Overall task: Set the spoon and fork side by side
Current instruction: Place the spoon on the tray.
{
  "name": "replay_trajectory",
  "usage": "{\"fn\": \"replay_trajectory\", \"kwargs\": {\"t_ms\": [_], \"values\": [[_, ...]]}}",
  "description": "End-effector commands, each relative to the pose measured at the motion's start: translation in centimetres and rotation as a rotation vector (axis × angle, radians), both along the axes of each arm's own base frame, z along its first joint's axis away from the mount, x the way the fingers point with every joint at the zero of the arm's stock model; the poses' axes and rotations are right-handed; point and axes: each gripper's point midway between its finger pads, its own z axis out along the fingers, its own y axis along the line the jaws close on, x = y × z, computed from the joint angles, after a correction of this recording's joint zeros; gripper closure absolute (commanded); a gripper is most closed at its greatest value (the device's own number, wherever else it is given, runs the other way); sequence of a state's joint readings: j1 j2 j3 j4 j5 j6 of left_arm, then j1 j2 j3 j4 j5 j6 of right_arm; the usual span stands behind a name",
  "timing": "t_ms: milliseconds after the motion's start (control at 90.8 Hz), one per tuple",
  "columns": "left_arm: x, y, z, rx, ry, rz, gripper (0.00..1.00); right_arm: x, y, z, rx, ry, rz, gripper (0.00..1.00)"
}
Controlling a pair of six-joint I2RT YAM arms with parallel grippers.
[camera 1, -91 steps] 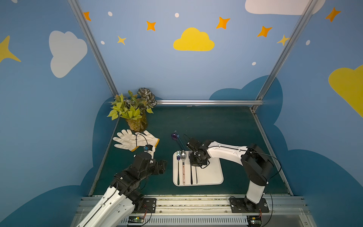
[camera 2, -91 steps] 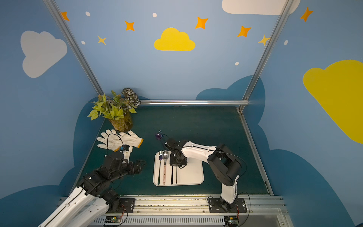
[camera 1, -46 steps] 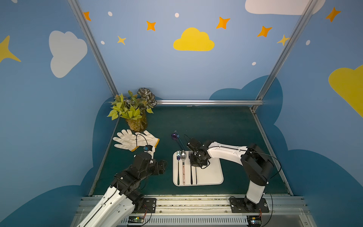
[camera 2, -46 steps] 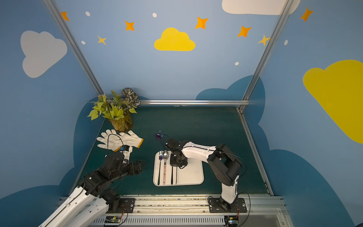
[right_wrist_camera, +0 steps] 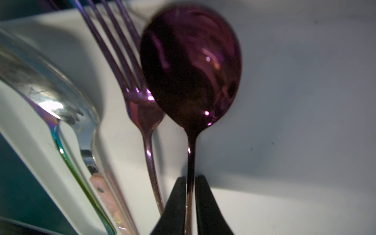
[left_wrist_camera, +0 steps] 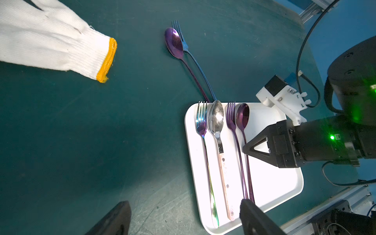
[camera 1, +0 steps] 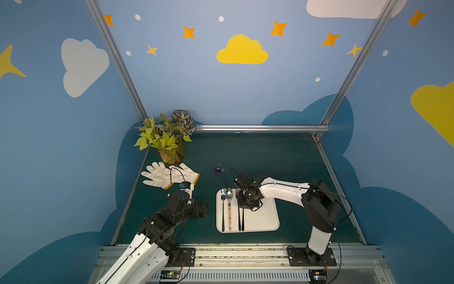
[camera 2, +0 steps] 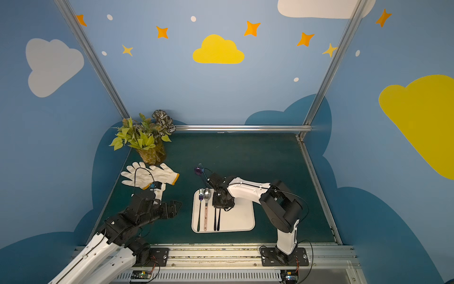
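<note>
A purple spoon (left_wrist_camera: 242, 117) lies on the white tray (left_wrist_camera: 274, 179), right beside a purple fork (left_wrist_camera: 231, 118) and parallel to it. In the right wrist view the spoon's bowl (right_wrist_camera: 191, 65) touches the fork's head (right_wrist_camera: 142, 105). My right gripper (right_wrist_camera: 190, 179) straddles the spoon's thin handle, with only a sliver of gap on each side. It stands low over the tray in both top views (camera 1: 242, 206) (camera 2: 217, 206). My left gripper (left_wrist_camera: 183, 203) hangs open and empty over the mat, left of the tray (camera 1: 205, 205).
An iridescent fork (left_wrist_camera: 200, 122) and a silver spoon with a pink handle (left_wrist_camera: 216, 120) also lie on the tray. Another purple spoon (left_wrist_camera: 174, 42) and a blue fork (left_wrist_camera: 183, 43) rest on the mat behind it. White gloves (camera 1: 169, 175) and a potted plant (camera 1: 167, 140) sit back left.
The right gripper stays at the same spot over the tray, with the spoon lying flat. The left arm has not moved.
</note>
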State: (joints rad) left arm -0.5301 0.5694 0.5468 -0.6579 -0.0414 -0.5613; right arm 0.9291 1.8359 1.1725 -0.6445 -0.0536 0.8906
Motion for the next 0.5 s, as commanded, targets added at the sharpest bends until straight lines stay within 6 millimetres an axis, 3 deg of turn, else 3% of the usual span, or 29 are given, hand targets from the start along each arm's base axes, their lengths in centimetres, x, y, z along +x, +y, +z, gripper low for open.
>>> {"fn": "replay_trajectory", "kwargs": {"t_ms": [0,143,275,396,485], "values": [[-0.1,0.3,-0.5,0.015,0.006,0.005,0.12,-1.0,-2.4,-0.2,-0.089,0.019,0.015,0.81],[-0.1,0.3,-0.4,0.015,0.005,0.006,0.12,-0.6,-2.5,1.8,-0.082,-0.017,0.029,0.75],[-0.1,0.4,-0.4,0.015,0.003,0.009,0.12,-1.1,-2.6,3.5,-0.078,-0.038,0.042,0.59],[-0.1,0.4,-0.3,0.015,0.001,0.01,0.12,-2.2,-2.2,3.5,-0.079,-0.03,0.064,0.51],[-0.1,0.4,-0.3,0.015,0.0,0.011,0.12,-2.6,-1.9,3.1,-0.089,-0.024,0.074,0.51]]}}
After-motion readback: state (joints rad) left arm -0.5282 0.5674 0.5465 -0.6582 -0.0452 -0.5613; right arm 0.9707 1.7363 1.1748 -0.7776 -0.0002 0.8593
